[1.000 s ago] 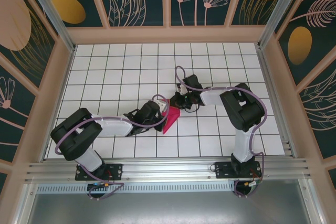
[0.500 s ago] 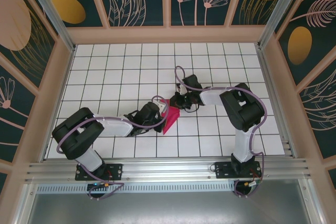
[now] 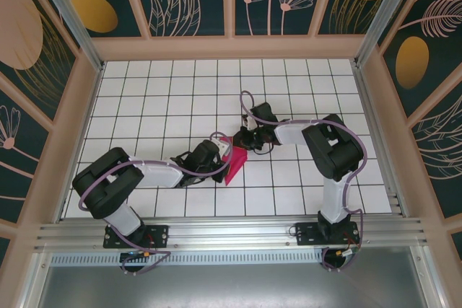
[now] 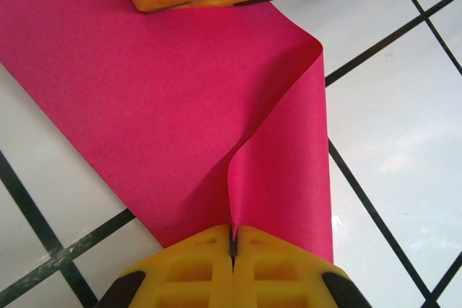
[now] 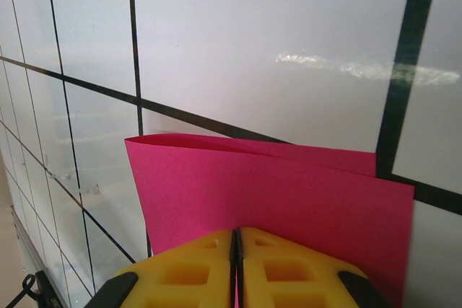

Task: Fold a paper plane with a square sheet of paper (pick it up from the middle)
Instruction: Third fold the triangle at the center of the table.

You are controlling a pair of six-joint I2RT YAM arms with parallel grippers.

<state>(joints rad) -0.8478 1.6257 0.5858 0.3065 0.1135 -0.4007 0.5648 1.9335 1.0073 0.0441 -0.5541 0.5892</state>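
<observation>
At the middle of the surface (image 3: pixel 144 106) sits the half-folded red paper (image 3: pixel 235 166). Left pincer (image 4: pixel 232 242) is clamped shut on its left edge, and right pincer (image 5: pixel 237 242) is still slightly open around the far layers. Risk: opposing pulls tear it, or a slipping layer skews the crease.

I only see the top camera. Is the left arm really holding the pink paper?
Observer: Yes. The left wrist view shows the left end effector shut on the paper, pinching one edge.
Operator: And the right one?
Observer: The right wrist view shows the right end effector still slightly open around it, where the paper shows two layers.
Operator: Is the paper flat?
Observer: No. In the left wrist view a flap curves up from the sheet into the pinch.
</observation>
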